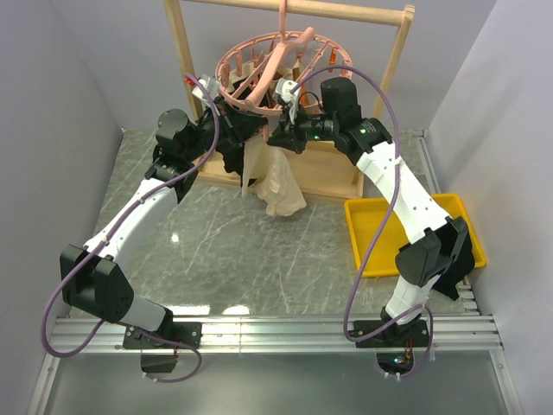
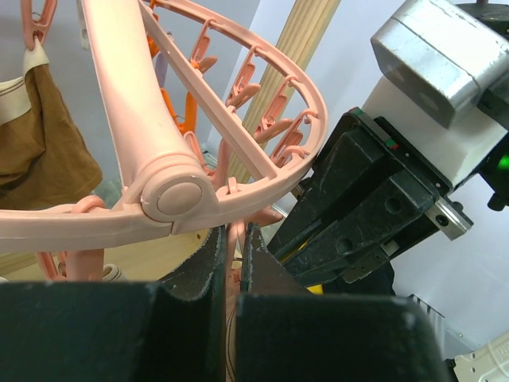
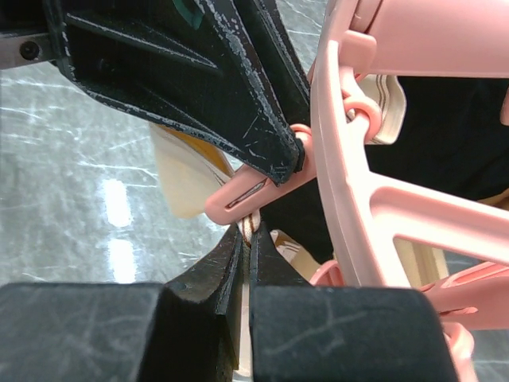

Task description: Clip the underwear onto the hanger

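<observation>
Under hanger (image 1: 268, 65), underwear (image 1: 281, 186) top edge hidden

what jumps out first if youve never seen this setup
A pink hanger hangs from the wooden rack at the back. The left gripper pinches a clip; the right gripper holds the cream underwear dangling below. A yellow tray sits at the right.
</observation>
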Robot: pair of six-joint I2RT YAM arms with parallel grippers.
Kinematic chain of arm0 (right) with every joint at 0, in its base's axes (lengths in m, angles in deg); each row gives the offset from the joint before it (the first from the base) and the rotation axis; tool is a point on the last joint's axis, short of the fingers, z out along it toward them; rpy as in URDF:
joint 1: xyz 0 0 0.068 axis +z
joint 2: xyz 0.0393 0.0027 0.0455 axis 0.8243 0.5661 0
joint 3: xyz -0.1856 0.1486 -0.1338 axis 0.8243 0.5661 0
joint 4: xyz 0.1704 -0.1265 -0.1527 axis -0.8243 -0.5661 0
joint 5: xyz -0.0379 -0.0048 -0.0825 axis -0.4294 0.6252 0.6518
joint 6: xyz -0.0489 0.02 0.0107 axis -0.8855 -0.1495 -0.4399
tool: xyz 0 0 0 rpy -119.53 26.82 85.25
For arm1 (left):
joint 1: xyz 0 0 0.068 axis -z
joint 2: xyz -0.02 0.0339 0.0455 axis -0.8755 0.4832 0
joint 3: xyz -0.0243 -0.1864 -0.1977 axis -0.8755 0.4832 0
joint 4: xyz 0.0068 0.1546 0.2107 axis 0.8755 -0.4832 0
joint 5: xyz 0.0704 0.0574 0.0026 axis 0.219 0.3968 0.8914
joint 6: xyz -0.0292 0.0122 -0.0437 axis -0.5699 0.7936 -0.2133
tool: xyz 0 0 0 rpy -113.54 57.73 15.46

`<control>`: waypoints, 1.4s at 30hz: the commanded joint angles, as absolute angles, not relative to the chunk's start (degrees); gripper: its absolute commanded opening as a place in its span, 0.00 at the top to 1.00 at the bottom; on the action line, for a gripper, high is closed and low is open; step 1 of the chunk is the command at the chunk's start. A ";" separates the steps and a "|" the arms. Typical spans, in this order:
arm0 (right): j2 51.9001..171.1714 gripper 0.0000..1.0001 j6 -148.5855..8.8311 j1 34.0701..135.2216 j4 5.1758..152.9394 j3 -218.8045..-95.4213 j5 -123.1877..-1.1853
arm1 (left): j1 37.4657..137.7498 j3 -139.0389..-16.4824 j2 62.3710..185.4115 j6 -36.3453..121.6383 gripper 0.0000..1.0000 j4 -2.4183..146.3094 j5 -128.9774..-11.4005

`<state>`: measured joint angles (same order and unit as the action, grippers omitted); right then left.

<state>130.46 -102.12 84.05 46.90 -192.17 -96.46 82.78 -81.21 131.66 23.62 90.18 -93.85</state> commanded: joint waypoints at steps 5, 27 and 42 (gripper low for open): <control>129.33 1.00 -99.36 82.76 50.21 -196.53 -101.04 | 83.08 -80.74 131.19 26.27 1.00 86.02 -98.14; 130.65 1.00 -97.96 82.59 50.73 -197.76 -101.13 | 83.08 -82.94 130.76 24.69 0.20 84.96 -95.94; 128.81 0.62 -93.92 84.70 59.96 -188.45 -96.56 | 76.93 -81.53 129.96 21.01 0.19 85.31 -93.13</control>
<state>131.18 -95.04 83.90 54.35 -188.89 -98.18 78.23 -81.29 131.25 23.03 83.69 -93.13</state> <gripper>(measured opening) 0.322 0.813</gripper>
